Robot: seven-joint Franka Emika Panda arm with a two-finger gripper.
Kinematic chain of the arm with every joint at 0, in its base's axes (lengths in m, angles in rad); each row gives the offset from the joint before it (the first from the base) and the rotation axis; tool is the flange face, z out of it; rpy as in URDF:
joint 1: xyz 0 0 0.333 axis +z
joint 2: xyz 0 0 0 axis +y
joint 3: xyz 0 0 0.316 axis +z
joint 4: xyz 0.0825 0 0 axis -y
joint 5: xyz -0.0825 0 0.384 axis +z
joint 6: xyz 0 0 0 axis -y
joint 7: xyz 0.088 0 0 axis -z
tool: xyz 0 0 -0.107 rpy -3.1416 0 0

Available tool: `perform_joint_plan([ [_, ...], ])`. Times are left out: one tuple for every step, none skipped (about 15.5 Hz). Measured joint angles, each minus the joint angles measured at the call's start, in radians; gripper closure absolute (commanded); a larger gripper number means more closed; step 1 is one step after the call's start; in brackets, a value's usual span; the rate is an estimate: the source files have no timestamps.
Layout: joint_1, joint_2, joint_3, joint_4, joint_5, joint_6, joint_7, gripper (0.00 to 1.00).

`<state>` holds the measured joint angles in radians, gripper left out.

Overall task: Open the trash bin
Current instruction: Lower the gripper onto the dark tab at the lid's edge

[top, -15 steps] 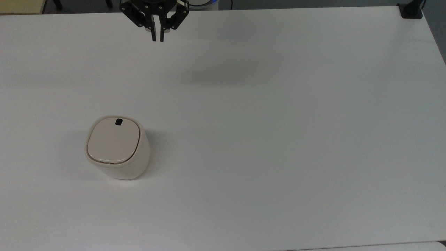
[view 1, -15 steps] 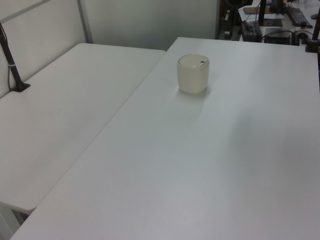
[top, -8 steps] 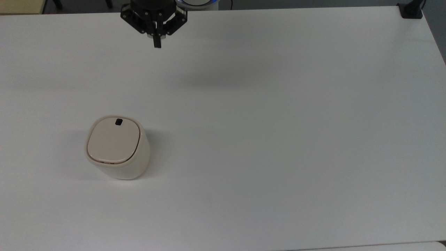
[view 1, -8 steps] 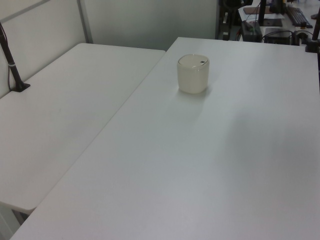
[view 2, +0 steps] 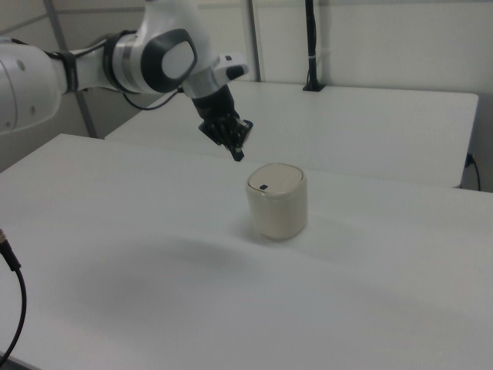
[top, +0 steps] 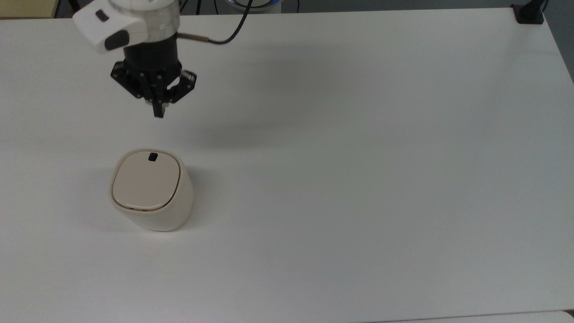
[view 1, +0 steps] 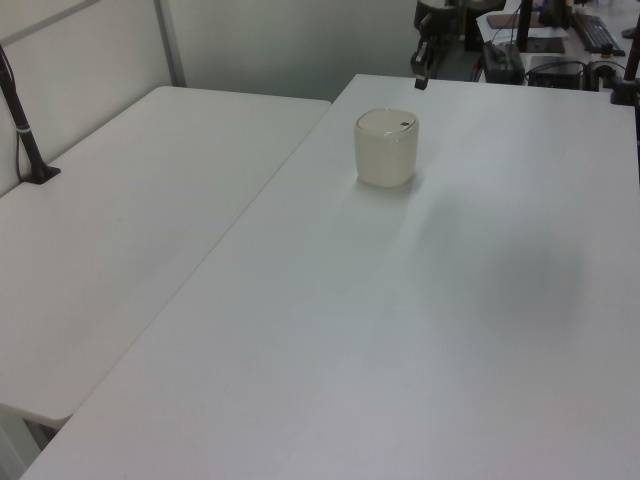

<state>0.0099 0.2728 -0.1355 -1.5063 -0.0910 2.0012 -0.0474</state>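
The trash bin (top: 151,189) stands upright on the white table (top: 358,157), its flat lid (top: 145,180) down and flush with the rim. In the top view the bin sits toward the top view's left and a little below the middle of the tabletop, with its small black push-button (top: 153,156) at the lid edge that faces the arm. The gripper (top: 158,113) hangs in the air apart from the bin, on the button side; in the top view its tip lies above the button and almost in line with it, with bare table showing between the two. Its two fingers are pressed together into one dark point, holding nothing. In the right view the gripper (view 2: 238,155) is up and to the right view's left of the bin (view 2: 276,200), tilted with its tip aimed down toward the lid, and the white arm (view 2: 115,62) reaches in from the right view's left. In the left view the bin (view 1: 386,147) stands on the far part of the table, and the gripper (view 1: 422,82) shows as a small dark shape just beyond it, higher than the lid. A second white table (view 1: 130,230) adjoins on the left view's left of the bin's table.
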Motion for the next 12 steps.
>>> perform_joint_plan([
  [-0.010,0.017,0.000,0.000,0.000,0.025,0.011,1.00],
  [-0.018,0.033,0.000,0.000,0.000,0.051,0.023,1.00],
  [-0.026,0.047,0.000,0.000,0.000,0.077,0.032,1.00],
  [-0.032,0.057,0.000,0.000,0.000,0.100,0.037,1.00],
  [-0.038,0.065,0.000,0.000,0.001,0.115,0.038,1.00],
  [-0.042,0.072,0.000,0.000,0.001,0.122,0.038,1.00],
  [-0.045,0.080,0.000,0.000,0.002,0.129,0.039,1.00],
  [-0.046,0.089,0.000,0.000,0.004,0.141,0.040,1.00],
  [-0.046,0.100,0.000,0.000,0.006,0.154,0.043,1.00],
  [-0.046,0.112,0.000,-0.001,0.007,0.168,0.054,1.00],
  [-0.046,0.122,0.000,0.000,0.008,0.177,0.062,1.00],
  [-0.046,0.132,0.000,0.000,0.008,0.186,0.070,1.00],
])
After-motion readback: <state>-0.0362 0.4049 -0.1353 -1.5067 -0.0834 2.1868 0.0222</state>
